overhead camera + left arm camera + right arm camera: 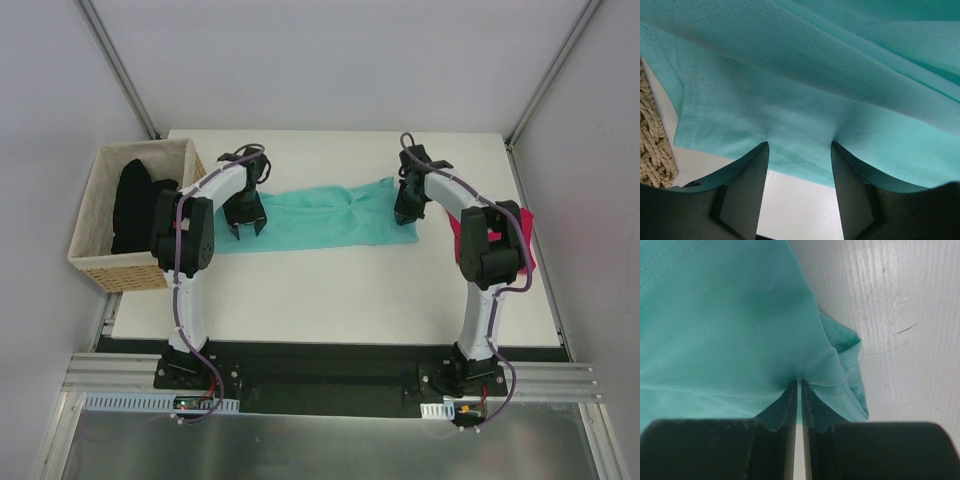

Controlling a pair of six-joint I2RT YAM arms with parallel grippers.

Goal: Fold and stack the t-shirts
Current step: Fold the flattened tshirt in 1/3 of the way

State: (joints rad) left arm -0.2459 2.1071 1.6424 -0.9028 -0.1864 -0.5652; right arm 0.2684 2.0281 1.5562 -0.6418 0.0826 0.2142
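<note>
A teal-green t-shirt (320,218) lies stretched in a long band across the middle of the table. My left gripper (243,222) stands open over its left end. In the left wrist view both fingertips (761,150) touch the teal cloth (805,90) near its hem, with nothing pinched between them. My right gripper (405,215) is shut on the shirt's right end. The right wrist view shows the jaws almost together, with a fold of teal cloth (715,330) pinched at their tips (800,384). A magenta-pink t-shirt (527,245) lies at the right edge, mostly behind the right arm.
A tan woven basket (100,268) stands at the table's left edge, and black t-shirts (135,205) fill it. Its weave (652,150) shows just left of the left gripper. White table (330,290) runs in front of the teal shirt.
</note>
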